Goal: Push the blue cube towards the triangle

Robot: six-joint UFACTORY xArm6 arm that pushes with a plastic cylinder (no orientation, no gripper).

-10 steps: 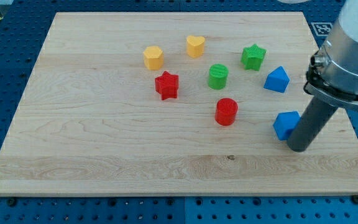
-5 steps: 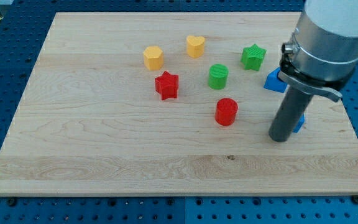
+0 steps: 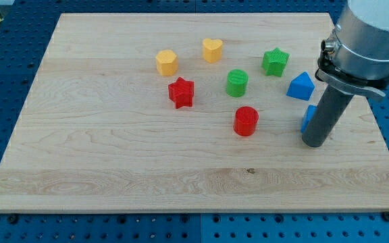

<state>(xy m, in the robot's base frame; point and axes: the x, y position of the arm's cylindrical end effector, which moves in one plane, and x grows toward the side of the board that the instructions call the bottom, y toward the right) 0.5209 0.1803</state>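
Observation:
The blue cube (image 3: 307,117) is at the view's right, mostly hidden behind my rod; only its left edge shows. My tip (image 3: 315,142) rests on the board just below the cube, touching or nearly touching it. The blue triangle (image 3: 300,86) sits a short way above the cube, toward the view's top, with a small gap between them.
A green star (image 3: 275,61), green cylinder (image 3: 236,83), red cylinder (image 3: 246,121), red star (image 3: 180,92), yellow heart (image 3: 212,50) and yellow hexagon-like block (image 3: 167,62) lie left of the tip. The wooden board's (image 3: 113,155) right edge is close to the tip.
My tip swung left under the blue cube, then moved up and slightly right. The cube slid toward the view's top, closer to the triangle, and is now mostly hidden behind the rod.

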